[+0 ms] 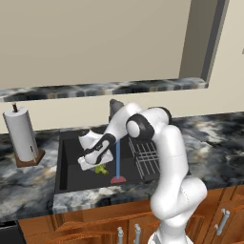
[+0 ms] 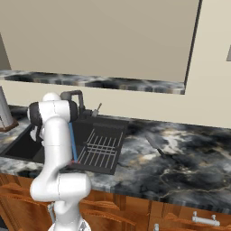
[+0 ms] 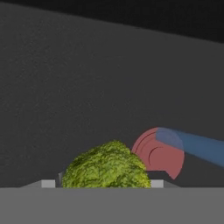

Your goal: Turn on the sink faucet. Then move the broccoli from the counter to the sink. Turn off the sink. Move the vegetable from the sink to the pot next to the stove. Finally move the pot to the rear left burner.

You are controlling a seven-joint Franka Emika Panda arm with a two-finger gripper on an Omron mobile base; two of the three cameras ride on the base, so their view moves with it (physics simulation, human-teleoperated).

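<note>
The broccoli is a green bushy head hanging low over the floor of the dark sink. My gripper reaches down into the basin from the right and is shut on the broccoli, which fills the gap between the fingers. The dark faucet stands at the back rim of the sink. A blue stream of water runs from it onto the red drain, just right of the broccoli.
A wire rack lies in the right part of the sink. A paper towel roll stands on the counter left of the basin. Dark marbled counter stretches to the right, with wooden cabinets below.
</note>
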